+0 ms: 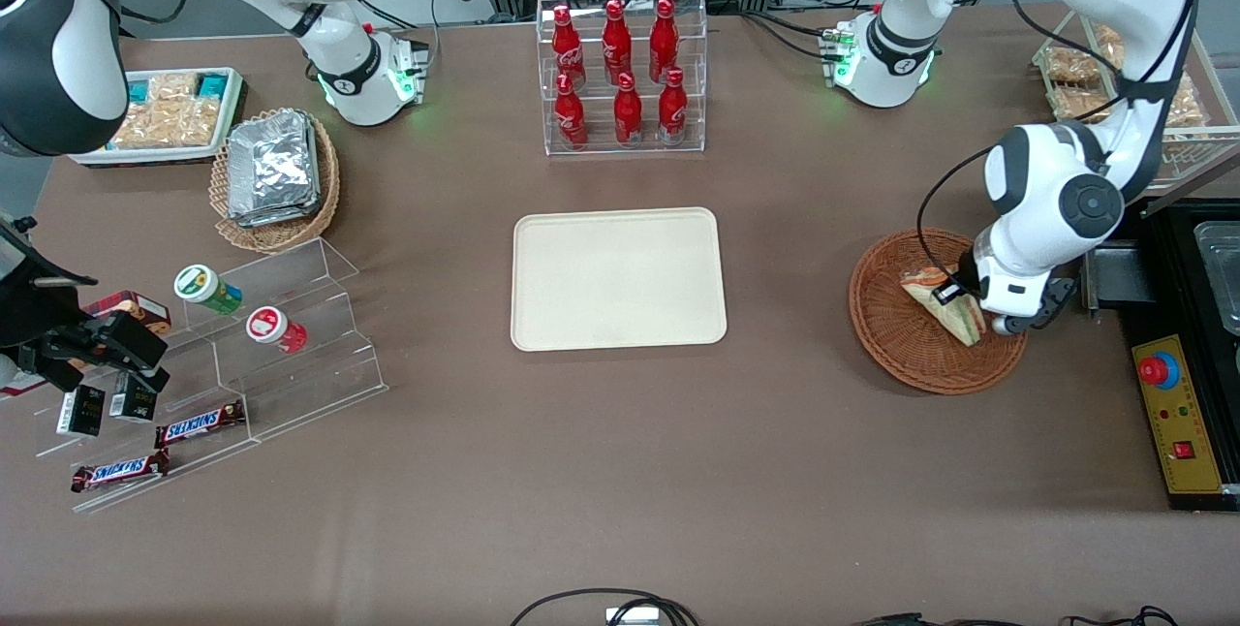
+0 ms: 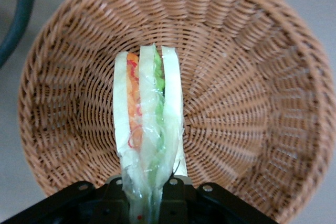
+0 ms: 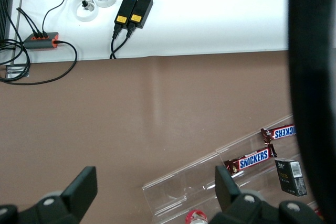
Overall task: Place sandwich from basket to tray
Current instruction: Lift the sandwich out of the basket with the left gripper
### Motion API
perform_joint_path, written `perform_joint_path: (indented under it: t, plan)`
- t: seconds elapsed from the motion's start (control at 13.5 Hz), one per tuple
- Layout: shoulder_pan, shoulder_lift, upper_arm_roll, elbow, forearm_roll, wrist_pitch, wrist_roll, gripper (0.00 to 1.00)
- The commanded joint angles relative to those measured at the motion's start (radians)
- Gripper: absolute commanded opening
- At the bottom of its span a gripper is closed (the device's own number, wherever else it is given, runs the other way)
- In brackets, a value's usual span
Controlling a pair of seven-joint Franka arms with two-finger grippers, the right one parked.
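Note:
The sandwich [image 1: 942, 301], a clear-wrapped wedge of pale bread with orange and green filling, stands on edge inside the round brown wicker basket [image 1: 886, 340] toward the working arm's end of the table. My left gripper [image 1: 961, 304] reaches down into the basket and is shut on the sandwich. In the left wrist view the black fingers [image 2: 181, 195] press the wrapped sandwich [image 2: 149, 114] from both sides over the basket's woven floor [image 2: 252, 82]. Whether the wedge touches the floor I cannot tell. The cream rectangular tray [image 1: 618, 279] lies bare at the table's middle.
A clear rack of red bottles [image 1: 620, 74] stands farther from the camera than the tray. Toward the parked arm's end are an oval basket of foil packs [image 1: 276, 171] and an acrylic stepped stand [image 1: 291, 355]. Beside the round basket sits a control box [image 1: 1177, 422].

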Motion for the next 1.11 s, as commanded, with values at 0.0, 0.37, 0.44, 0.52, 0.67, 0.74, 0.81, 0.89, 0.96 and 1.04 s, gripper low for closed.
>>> perform_joint_path:
  t: [0.0, 0.37, 0.44, 0.52, 0.67, 0.74, 0.81, 0.89, 0.96, 1.04]
  plan:
    - [-0.004, -0.081, -0.046, 0.06, 0.012, -0.135, 0.027, 0.0]
    - [-0.004, -0.078, -0.21, 0.202, 0.008, -0.289, 0.012, 0.0]
    - [-0.002, -0.072, -0.248, 0.224, 0.003, -0.301, 0.009, 0.0]
    - [-0.004, -0.07, -0.277, 0.239, 0.003, -0.307, -0.008, 0.0]
    - [-0.004, -0.07, -0.34, 0.252, 0.005, -0.307, -0.042, 0.0]
    - [-0.004, -0.07, -0.381, 0.258, 0.009, -0.307, -0.057, 0.0]
    - [-0.004, -0.069, -0.42, 0.262, 0.014, -0.307, -0.065, 0.0]
    - [-0.004, -0.064, -0.461, 0.264, 0.018, -0.306, -0.065, 0.0]
    - [-0.004, -0.061, -0.497, 0.262, 0.058, -0.304, -0.066, 0.0]
    - [-0.01, -0.046, -0.538, 0.262, 0.096, -0.304, -0.069, 0.0]
